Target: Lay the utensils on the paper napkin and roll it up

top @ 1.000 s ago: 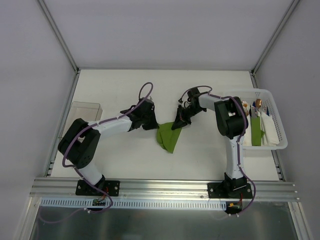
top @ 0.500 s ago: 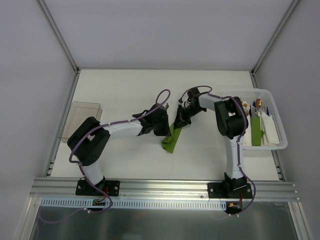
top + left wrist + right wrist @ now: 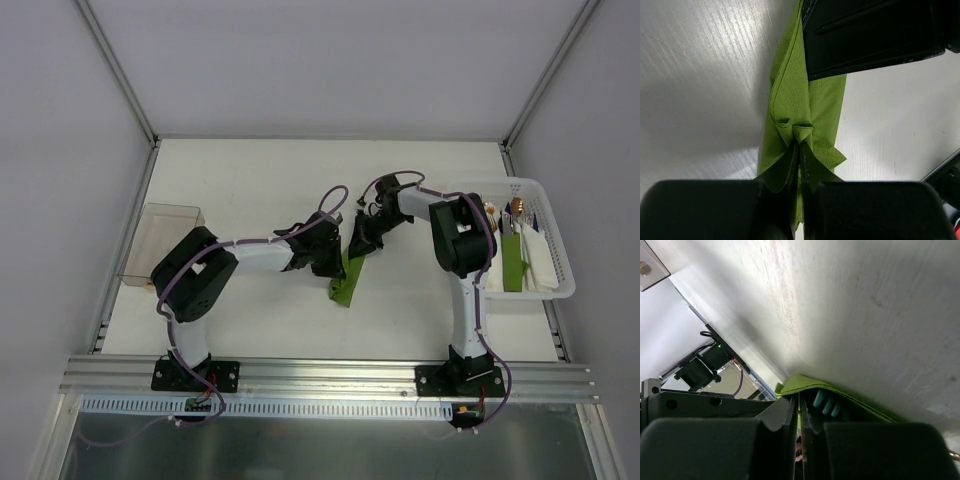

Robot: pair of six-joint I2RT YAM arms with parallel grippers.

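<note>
The olive-green paper napkin (image 3: pixel 344 283) lies near the table's middle, folded into a narrow strip (image 3: pixel 810 107). My left gripper (image 3: pixel 334 262) is shut on a pinched fold of it (image 3: pixel 800 140). My right gripper (image 3: pixel 358 246) sits just beyond, shut on the napkin's raised edge (image 3: pixel 801 399), with the green paper draped over its fingertips. Pale prongs (image 3: pixel 826 402), like a fork's tines, show under that fold. The rest of whatever is inside is hidden. Utensils (image 3: pixel 515 211) with brown-orange handles lie in the white basket (image 3: pixel 557 290) at the right.
The basket also holds a second green napkin (image 3: pixel 512 262) and white paper sheets (image 3: pixel 540 265). A clear plastic box (image 3: pixel 160 240) stands at the table's left edge. The two wrists are close together above the napkin.
My left gripper has swung right toward the right gripper, carrying the napkin's edge over. The wide green shape has narrowed into a slim strip. The right gripper has barely moved.
</note>
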